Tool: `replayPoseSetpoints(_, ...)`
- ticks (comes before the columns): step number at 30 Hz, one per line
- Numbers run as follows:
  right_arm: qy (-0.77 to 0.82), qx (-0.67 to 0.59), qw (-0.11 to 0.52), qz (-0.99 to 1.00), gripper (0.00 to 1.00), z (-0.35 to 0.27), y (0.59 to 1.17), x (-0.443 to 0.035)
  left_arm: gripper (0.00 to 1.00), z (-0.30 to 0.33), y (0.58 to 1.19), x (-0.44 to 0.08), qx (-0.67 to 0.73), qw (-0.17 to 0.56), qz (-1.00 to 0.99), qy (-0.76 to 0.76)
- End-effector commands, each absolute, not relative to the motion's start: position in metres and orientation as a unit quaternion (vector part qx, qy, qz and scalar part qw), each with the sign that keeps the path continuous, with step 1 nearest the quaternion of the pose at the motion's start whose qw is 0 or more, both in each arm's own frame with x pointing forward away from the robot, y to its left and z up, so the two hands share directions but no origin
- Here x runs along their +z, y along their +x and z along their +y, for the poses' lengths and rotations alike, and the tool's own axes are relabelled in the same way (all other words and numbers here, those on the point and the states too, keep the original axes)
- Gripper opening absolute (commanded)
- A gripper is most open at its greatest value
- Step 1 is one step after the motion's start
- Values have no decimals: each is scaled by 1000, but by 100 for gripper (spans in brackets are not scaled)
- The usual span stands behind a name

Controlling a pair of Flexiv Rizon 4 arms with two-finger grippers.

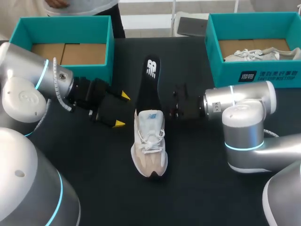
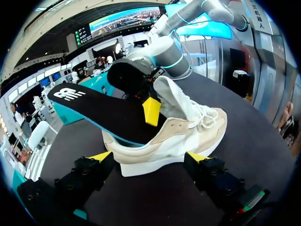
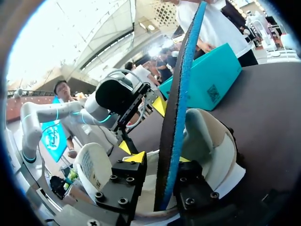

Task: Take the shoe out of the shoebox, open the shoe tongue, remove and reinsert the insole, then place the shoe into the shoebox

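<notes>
While right gripper (image 3: pixel 161 160) is loosely around insole (image 1: pixel 150 84), half drawn from heel, shoe (image 1: pixel 149 143) stands mid-table (image 1: pixel 211 188). Left gripper (image 1: pixel 121 109) spread wide, just beside shoe, not touching. Insole looks light, thin, bendy: grip by edge. Shoe looks soft: clamp at sole sidewalls.

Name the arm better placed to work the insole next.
Right. Its fingers are loosely around the insole, whose lower end sits in the shoe. The left gripper is open beside the shoe, holding nothing.
</notes>
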State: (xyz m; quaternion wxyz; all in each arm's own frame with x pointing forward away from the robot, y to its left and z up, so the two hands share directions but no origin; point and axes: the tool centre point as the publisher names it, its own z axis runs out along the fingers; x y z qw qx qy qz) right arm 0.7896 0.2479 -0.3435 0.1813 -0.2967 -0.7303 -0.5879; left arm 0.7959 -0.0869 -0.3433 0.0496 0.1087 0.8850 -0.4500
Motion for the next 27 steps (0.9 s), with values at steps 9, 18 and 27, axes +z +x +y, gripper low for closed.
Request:
replayPoseSetpoints(9,-291,-589,155,-738,33,250,794,-336,100,-87,795,-344,-449,50,886,109)
replayPoseSetpoints(18,-282,-582,141,-750,37,243,806,-323,100,-87,795,-344,-449,50,886,109)
replayPoseSetpoints(27,-266,-573,138,-763,36,235,822,-312,100,-87,795,-344,-449,50,886,109)
